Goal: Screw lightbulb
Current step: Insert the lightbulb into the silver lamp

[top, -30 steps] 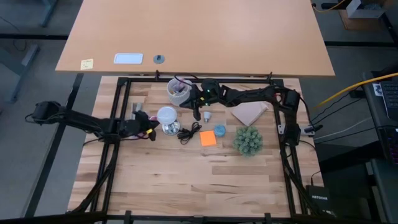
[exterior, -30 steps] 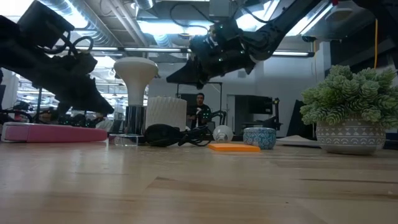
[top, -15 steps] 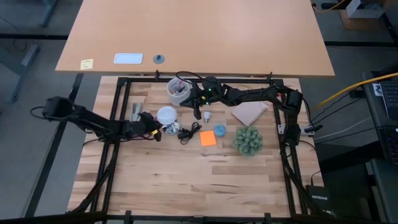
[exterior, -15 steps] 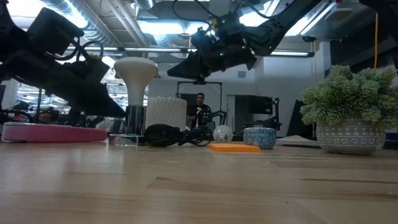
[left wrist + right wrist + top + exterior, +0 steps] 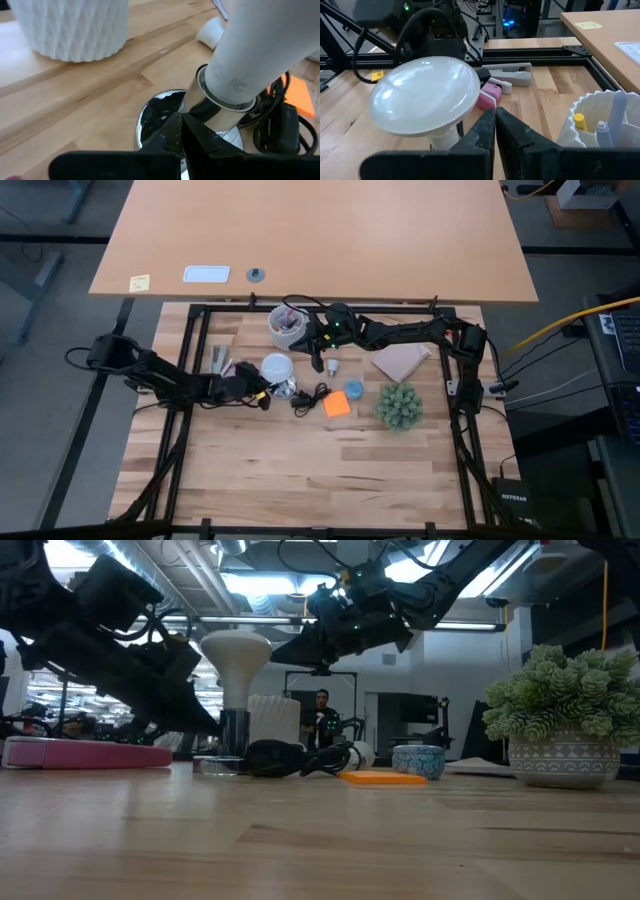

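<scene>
The white lightbulb (image 5: 275, 367) stands upright, its narrow base down in a shiny silver socket (image 5: 285, 388) that rests on the table by its round foot plate. My left gripper (image 5: 265, 392) comes from the table's left, shut, with its tips at the middle of the socket's stem. My right gripper (image 5: 318, 364) is shut. It hangs above the table to the right of the bulb's dome (image 5: 427, 95) and stands apart from it in the high view. My left gripper touches the socket with its shut fingertips, about halfway up the chrome stem (image 5: 199, 107), well above the round foot plate (image 5: 152, 112). The fingers come from the table's left, slanting a little downward. The socket stands upright on the table with the bulb in it.
A black cord (image 5: 308, 395) lies coiled just right of the socket. An orange sticky note (image 5: 335, 403), a small blue bowl (image 5: 354, 390) and a potted plant (image 5: 399, 406) follow. A ribbed white cup of pens (image 5: 287, 327) stands behind. A small white bulb (image 5: 332, 366) lies near my right gripper.
My left gripper has gone toward the table's right edge and slightly down, staying shut. The socket with the bulb has slid along the table to the right ahead of it, still upright, and the cord has bunched rightward with it.
</scene>
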